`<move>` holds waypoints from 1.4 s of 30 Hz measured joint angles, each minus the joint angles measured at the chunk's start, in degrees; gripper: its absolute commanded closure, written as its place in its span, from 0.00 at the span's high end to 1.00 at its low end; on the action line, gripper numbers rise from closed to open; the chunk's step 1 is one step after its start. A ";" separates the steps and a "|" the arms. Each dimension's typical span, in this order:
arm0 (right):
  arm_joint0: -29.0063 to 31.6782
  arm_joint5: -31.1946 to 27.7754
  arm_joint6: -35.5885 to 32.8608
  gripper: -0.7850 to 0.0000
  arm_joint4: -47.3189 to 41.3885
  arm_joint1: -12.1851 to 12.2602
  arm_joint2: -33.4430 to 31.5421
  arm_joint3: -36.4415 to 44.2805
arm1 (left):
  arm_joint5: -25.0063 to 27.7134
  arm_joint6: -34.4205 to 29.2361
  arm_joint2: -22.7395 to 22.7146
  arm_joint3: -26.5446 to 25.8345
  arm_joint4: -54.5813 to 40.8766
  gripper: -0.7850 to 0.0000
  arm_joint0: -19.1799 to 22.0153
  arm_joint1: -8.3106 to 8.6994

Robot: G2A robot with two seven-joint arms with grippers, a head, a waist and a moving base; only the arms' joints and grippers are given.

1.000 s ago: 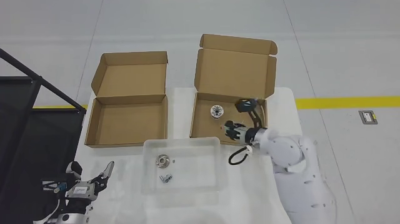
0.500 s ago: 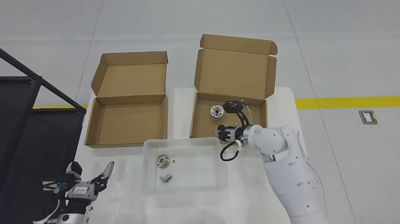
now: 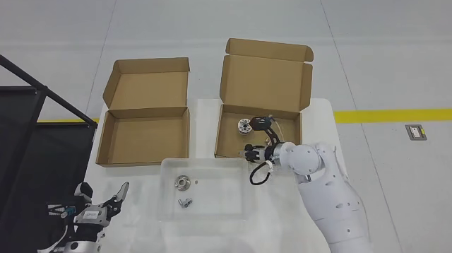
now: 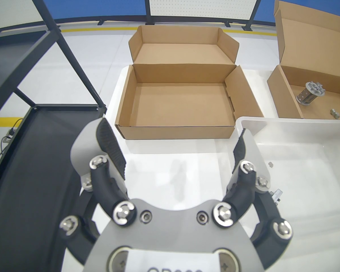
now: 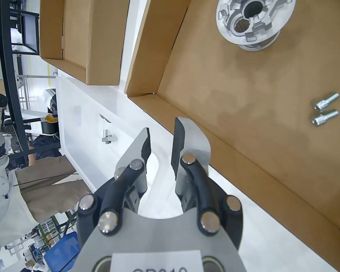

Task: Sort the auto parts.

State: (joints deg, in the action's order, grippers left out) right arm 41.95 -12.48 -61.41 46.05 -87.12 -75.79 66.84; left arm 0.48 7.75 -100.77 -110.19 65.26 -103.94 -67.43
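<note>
The right cardboard box (image 3: 229,140) holds a metal spool part (image 3: 244,125) (image 5: 256,12) and two small bolts (image 5: 325,109). In front of it, a clear plastic tray (image 3: 205,160) contains a round metal part (image 3: 183,180) and a small bolt piece (image 3: 186,201) (image 5: 106,137). My right gripper (image 3: 252,151) (image 5: 161,133) hovers over the box's front wall by the tray's back right corner, its fingers slightly apart with nothing between them. The left gripper (image 3: 100,208) (image 4: 172,142) sits open near the table's front left corner, beside the tray. The left box (image 3: 143,136) (image 4: 181,103) is empty.
A black metal rack (image 3: 28,147) stands left of the table, close to the left gripper. Both box lids stand upright at the back. Bare white table lies between the boxes and right of the tray.
The right gripper has shifted left along the right box's front wall, toward the tray. The left arm has not moved.
</note>
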 measured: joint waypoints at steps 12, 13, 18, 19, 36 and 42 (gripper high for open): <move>7.52 -1.97 5.40 0.44 -3.68 1.67 -3.09 12.74 | 0.00 0.00 0.00 0.00 0.00 1.00 0.00 0.00; 8.73 -1.77 6.08 0.47 -3.30 1.83 -3.12 15.18 | 0.00 0.00 0.00 0.00 0.00 1.00 0.00 0.00; 13.38 -1.82 5.38 1.00 -2.01 2.48 -2.20 24.96 | 0.00 0.00 0.00 0.00 0.00 1.00 0.00 0.00; 13.82 -1.62 5.10 1.00 -1.57 2.53 -2.01 25.72 | 0.00 0.00 0.00 0.00 0.00 1.00 0.00 0.00; 17.53 -10.76 9.65 1.00 1.01 3.17 1.61 28.93 | 6.19 -1.20 -0.90 -1.89 6.90 1.00 2.48 0.63; 19.33 -18.35 9.10 1.00 2.51 4.06 3.76 33.55 | 25.29 -5.81 -4.65 -3.74 13.32 1.00 7.77 2.52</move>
State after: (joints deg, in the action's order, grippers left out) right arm 61.28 -30.83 -52.30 48.56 -83.06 -72.03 100.39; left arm 25.77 1.94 -105.42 -113.93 78.58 -96.16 -64.91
